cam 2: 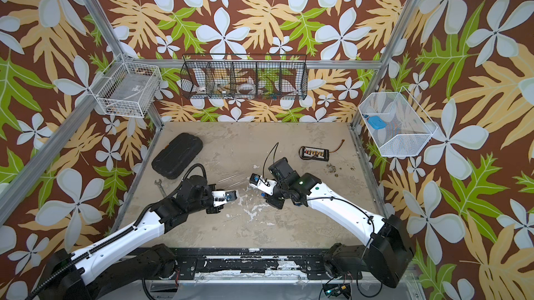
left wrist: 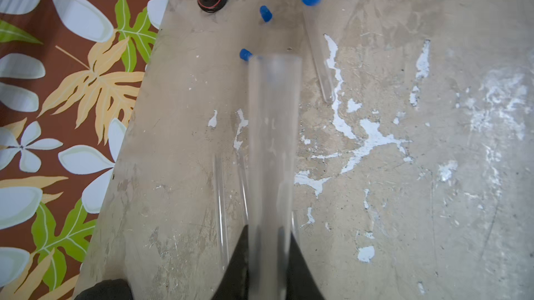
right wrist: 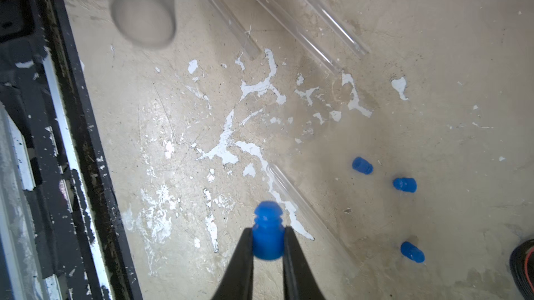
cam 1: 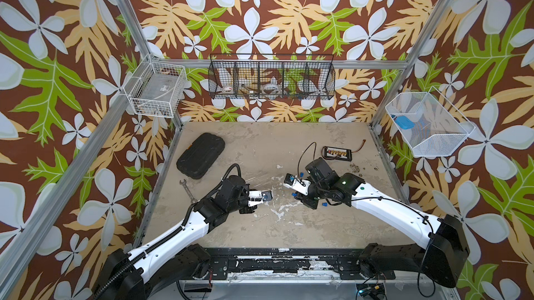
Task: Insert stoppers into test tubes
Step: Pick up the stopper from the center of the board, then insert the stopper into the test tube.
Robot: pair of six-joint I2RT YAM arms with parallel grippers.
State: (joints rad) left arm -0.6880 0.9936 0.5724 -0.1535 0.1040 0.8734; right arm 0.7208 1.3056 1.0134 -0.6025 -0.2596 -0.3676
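Over the middle of the table [cam 1: 289, 226], the left gripper [left wrist: 268, 232] is clenched on a tube [left wrist: 273, 139]. The tube's open mouth is turned right, toward the right gripper [right wrist: 267, 230]. That gripper pinches a stopper [right wrist: 267, 239] by its wide end, and the ribbed tip sticks out past the jaws toward the tube. Tube and stopper are near each other but apart.

Below them, four loose tubes [right wrist: 297, 30] lie flat on the table, three roughly side by side toward the left gripper and one under the right. Three loose stoppers [right wrist: 404, 184] lie to the right, around the right arm's wrist.

A wrench [cam 1: 187, 190] lies at the left edge, with a black case [cam 1: 200, 155] farther back. A connector board [cam 1: 336, 152] sits far right. Wire baskets [cam 1: 271, 79] hang on the walls.
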